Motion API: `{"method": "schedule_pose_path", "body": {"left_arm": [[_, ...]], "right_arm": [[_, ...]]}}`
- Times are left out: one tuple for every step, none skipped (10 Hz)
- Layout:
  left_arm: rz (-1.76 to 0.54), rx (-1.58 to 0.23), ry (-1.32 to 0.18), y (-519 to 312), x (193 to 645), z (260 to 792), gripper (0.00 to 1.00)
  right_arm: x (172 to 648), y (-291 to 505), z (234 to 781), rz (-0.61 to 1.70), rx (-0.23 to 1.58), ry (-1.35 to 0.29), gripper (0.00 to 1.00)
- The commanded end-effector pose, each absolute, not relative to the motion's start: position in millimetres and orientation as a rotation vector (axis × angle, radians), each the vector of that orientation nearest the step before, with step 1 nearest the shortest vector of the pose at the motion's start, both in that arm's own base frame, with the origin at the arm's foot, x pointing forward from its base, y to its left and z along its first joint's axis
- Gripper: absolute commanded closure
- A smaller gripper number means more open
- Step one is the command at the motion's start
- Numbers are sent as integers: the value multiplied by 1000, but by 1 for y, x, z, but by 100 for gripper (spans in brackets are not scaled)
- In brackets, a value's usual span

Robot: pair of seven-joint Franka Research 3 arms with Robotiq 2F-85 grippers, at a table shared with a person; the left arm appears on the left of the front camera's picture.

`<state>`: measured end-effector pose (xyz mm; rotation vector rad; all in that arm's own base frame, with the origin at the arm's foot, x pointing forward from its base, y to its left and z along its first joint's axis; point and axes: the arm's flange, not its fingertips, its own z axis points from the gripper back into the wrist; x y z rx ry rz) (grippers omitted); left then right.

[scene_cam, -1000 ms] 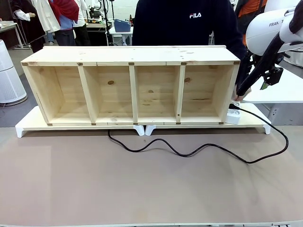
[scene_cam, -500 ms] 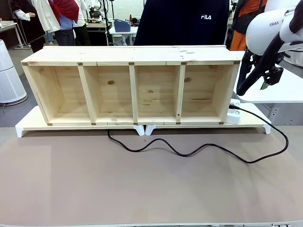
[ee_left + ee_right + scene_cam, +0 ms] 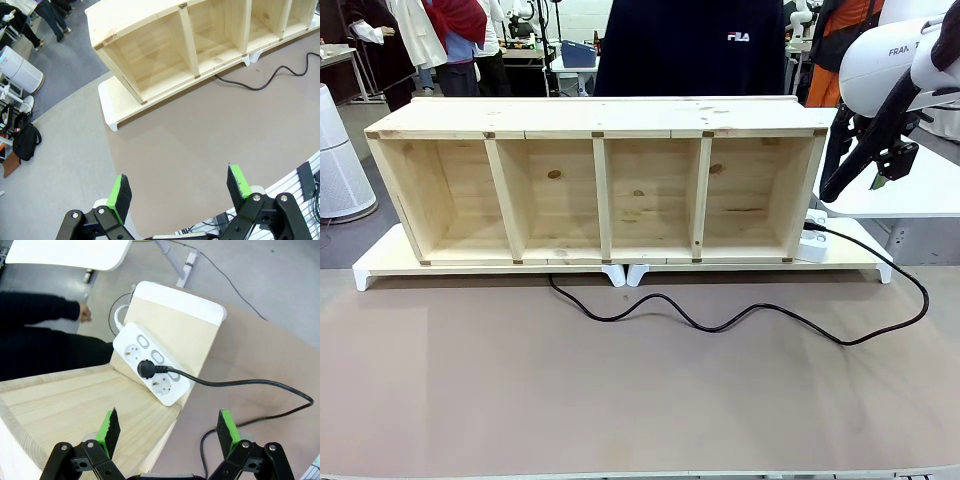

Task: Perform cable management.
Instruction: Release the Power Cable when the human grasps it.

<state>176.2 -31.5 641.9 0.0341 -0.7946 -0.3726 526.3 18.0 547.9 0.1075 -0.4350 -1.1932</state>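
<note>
A: How did the right pincer (image 3: 169, 431) stand?
B: Released, green pads spread wide, grasping nothing. It hung above the right end of the wooden shelf (image 3: 595, 180), looking down on the white power strip (image 3: 151, 363).
A: And the left pincer (image 3: 180, 192)?
B: Also spread apart and empty, high over the near edge of the brown surface (image 3: 620, 390), well apart from the shelf.
A: Where was the cable (image 3: 740, 318)?
B: Its black plug (image 3: 145, 368) sat in the strip's middle socket. From there it looped out to the right, then snaked leftward in waves across the surface, ending by the white feet under the middle of the shelf.
A: What carried the shelf?
B: A low pale board with white ends (image 3: 372, 266); the strip lay on its right end, beside the shelf's side wall.
A: The room?
B: Grey floor, a white cylindrical appliance (image 3: 338, 160) at left, a white table at right. A person in a dark top (image 3: 690, 45) stood behind the shelf; a hand (image 3: 85, 313) showed in the right wrist view.
</note>
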Motion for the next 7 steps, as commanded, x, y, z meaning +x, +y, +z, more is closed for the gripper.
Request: {"method": "schedule_pose_path", "body": {"left_arm": [[-375,33,-793,-31,176,641,0],[-375,33,-793,-31,176,641,0],[-375,33,-793,-31,176,641,0],[-375,33,-793,-31,176,641,0],[-375,33,-793,-31,176,641,0],[-375,33,-793,-31,176,641,0],[-375,33,-793,-31,176,641,0]], "right_arm": [[526,18,548,-1193,107,-435,0],[532,21,550,-1127,172,-459,0],[528,22,546,-1127,188,-430,0],[533,16,549,-1138,272,-430,0],[529,23,551,-1160,139,-448,0],[529,23,551,-1160,139,-448,0],[529,23,551,-1160,139,-448,0]]}}
